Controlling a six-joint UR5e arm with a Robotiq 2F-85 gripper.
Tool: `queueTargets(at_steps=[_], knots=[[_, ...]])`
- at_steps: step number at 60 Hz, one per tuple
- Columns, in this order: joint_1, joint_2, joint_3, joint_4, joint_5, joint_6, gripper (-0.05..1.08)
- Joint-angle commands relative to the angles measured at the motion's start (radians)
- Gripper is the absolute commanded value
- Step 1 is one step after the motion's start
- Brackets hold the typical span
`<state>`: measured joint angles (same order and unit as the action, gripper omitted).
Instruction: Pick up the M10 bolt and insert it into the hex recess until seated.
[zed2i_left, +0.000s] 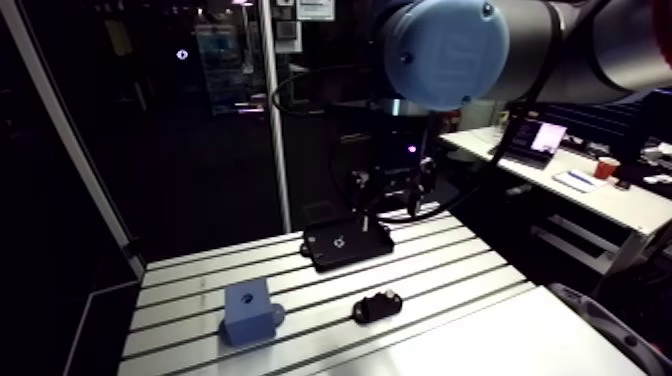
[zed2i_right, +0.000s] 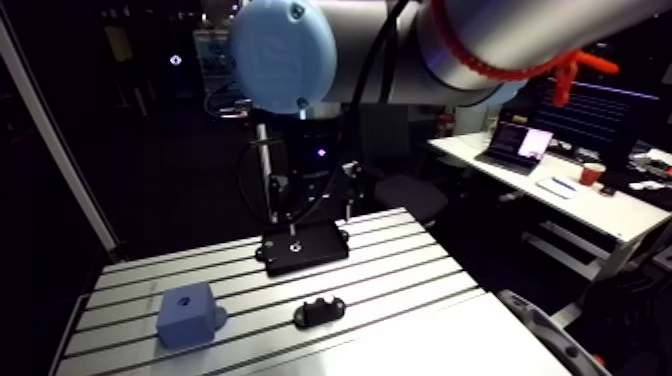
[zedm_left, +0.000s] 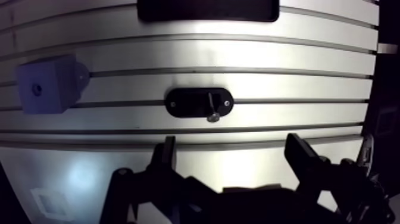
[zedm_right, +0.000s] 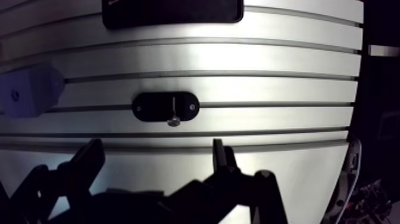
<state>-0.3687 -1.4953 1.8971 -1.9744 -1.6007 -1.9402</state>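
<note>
M10 bolt (zedm_left: 211, 107) was lying on its side across a small black oval holder (zedm_left: 187, 102). Its head looked to poke just past the holder's edge on the gripper's side. Gripper (zedm_left: 232, 146) sat short of it, fingers spread wide w/ nothing between them, so no grab yet. The bolt was ahead of it, within the span of the two fingers.

What could go wrong, imo: the bolt's thin and round, so an off-centre pinch prob rolls or pivots it out. Go too low and a fingertip clips the holder and shoves it (couldn't tell if it's fixed down). A tilted grip would likely jam at the recess instead of seating. Also couldn't tell which part has the hex recess. The blue block (zedm_left: 44, 83) had a hole in its face, and the black plate (zed2i_left: 347, 243) had a small mark.

Surface: slotted aluminium table (zedm_left: 238, 56), so a dropped bolt could roll into a groove.

Room: plenty. Block was well apart to one side, plate well beyond, nothing else near the holder.
</note>
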Motion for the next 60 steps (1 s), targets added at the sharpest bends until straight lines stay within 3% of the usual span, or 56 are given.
queueTargets(at_steps=[1,60], knots=[[-0.007,0.025,0.024,-0.004,0.000,-0.001,0.02],[-0.030,0.086,0.117,-0.115,-0.002,-0.039,0.20]])
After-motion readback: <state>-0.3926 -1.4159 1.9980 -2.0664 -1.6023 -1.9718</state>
